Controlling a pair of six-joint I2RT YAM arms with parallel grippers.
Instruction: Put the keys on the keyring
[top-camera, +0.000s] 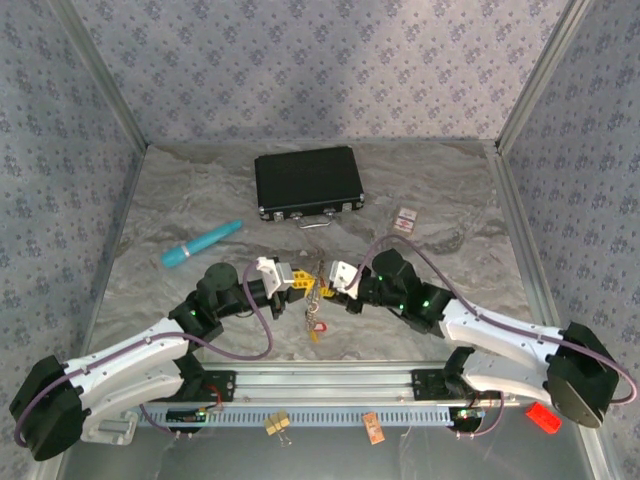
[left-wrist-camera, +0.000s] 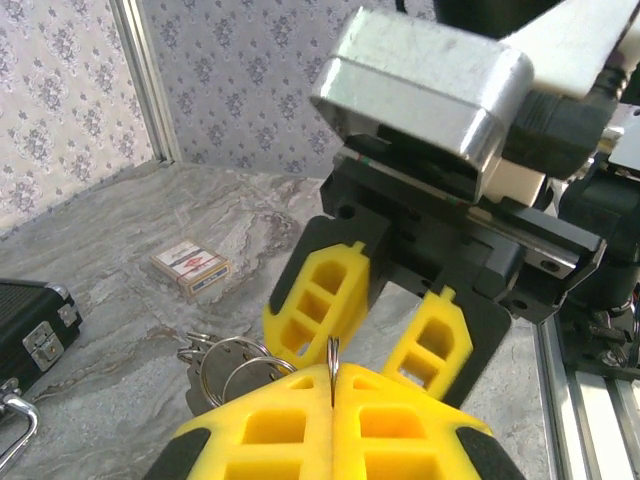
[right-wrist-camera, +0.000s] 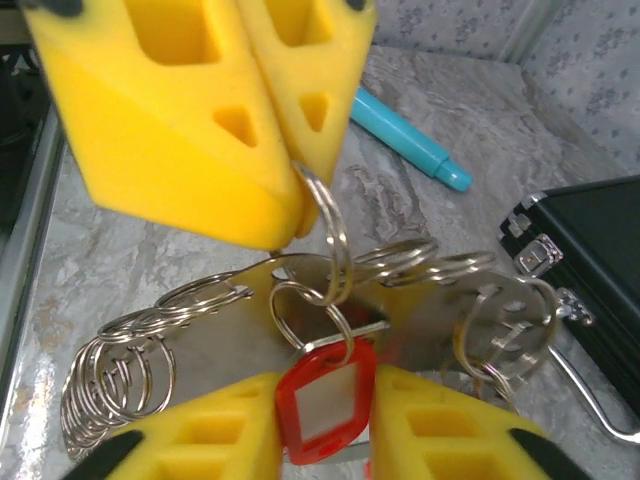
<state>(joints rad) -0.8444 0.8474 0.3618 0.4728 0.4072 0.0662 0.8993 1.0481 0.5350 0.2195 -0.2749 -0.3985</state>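
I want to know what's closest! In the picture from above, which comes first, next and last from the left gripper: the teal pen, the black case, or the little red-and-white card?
From the left gripper, in the top view:
1. Black case, behind it, toward the back of the table.
2. Teal pen, to its left and a little farther back.
3. Red-and-white card, off to its right.
Pen and card are almost too close to call.

Wallpaper-walled, aluminium-framed lab test booth

Both arms wear white shells over black joints, with purple cables looping alongside and small green lights glowing on the right arm. The left gripper (left-wrist-camera: 333, 385) and right gripper (right-wrist-camera: 325, 425) carry yellow, hollow-ribbed fingers on black mounts.
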